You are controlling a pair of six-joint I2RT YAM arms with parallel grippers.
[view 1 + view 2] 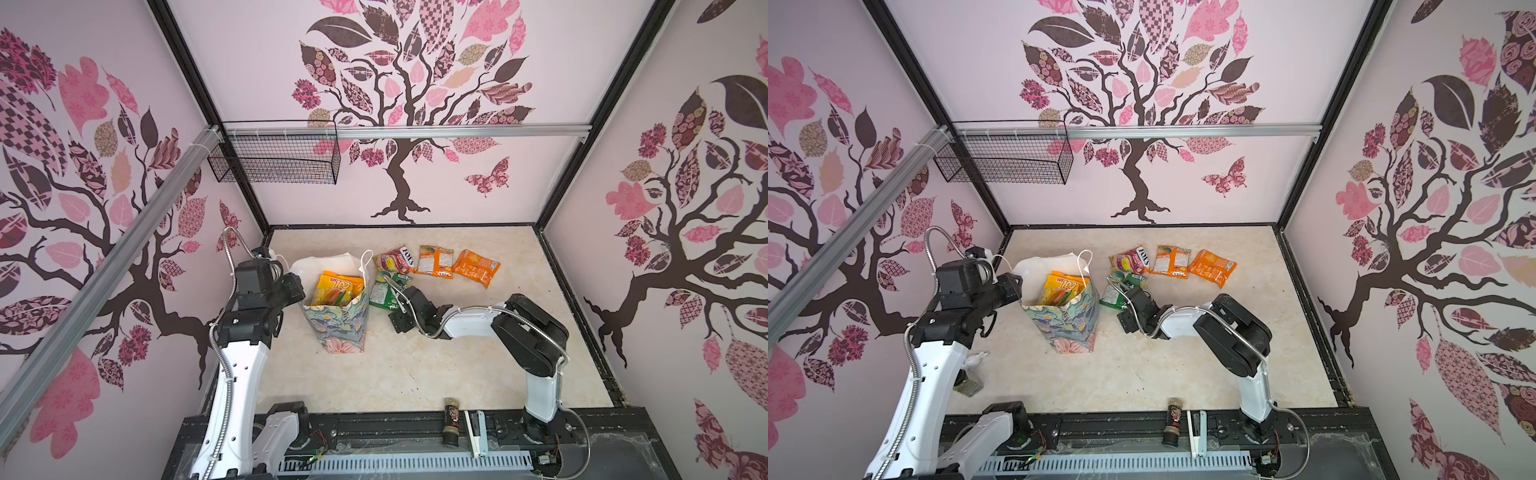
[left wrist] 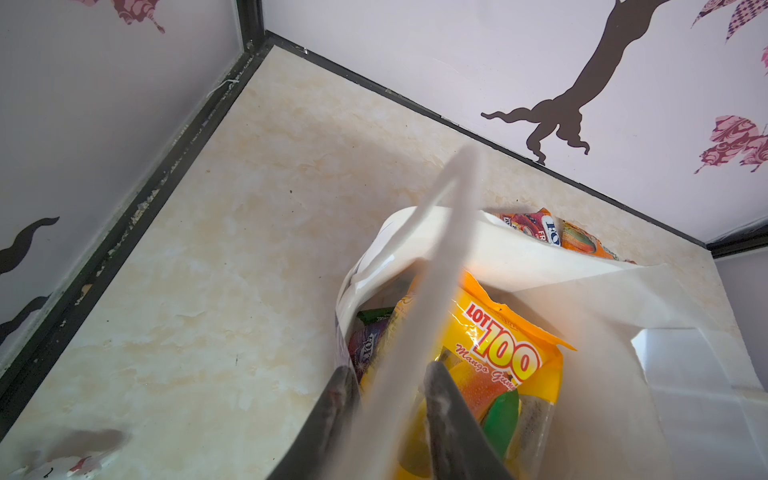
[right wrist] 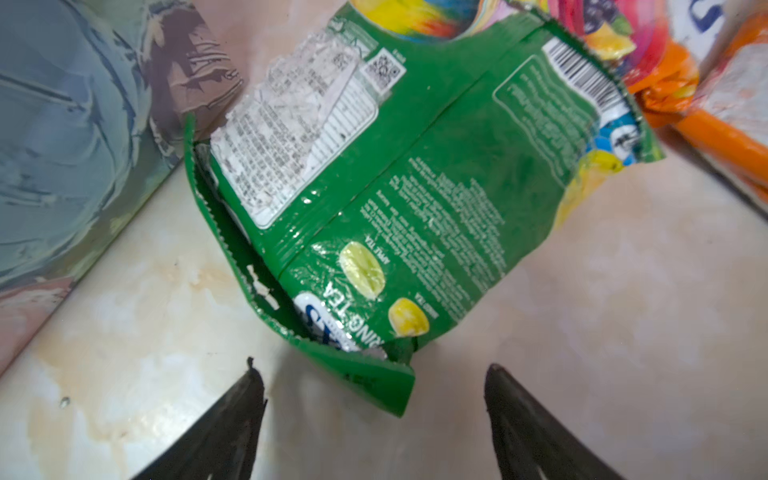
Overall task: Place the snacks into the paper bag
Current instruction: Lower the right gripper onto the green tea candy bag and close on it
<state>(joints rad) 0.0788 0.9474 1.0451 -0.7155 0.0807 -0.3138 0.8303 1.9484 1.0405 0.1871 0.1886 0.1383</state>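
- Left claw (image 2: 388,368) is standing partly open, straddling the rim of the bag (image 1: 337,328).
- Right claw (image 3: 374,372) is gaping wide, holding nothing, hovering at the edge of the green packet (image 3: 395,187).

Robot lab cell, tree-decal walls (image 1: 415,104)

The paper bag (image 1: 338,328) stands upright with its mouth open, floral outside and white inside, and a yellow mango packet (image 1: 337,289) pokes up among others in it. A crumpled green packet (image 3: 395,187) lies back-up just beside its wall. Beyond, a FOX'S packet (image 1: 397,259) and two orange packets (image 1: 434,261) lie in a row.
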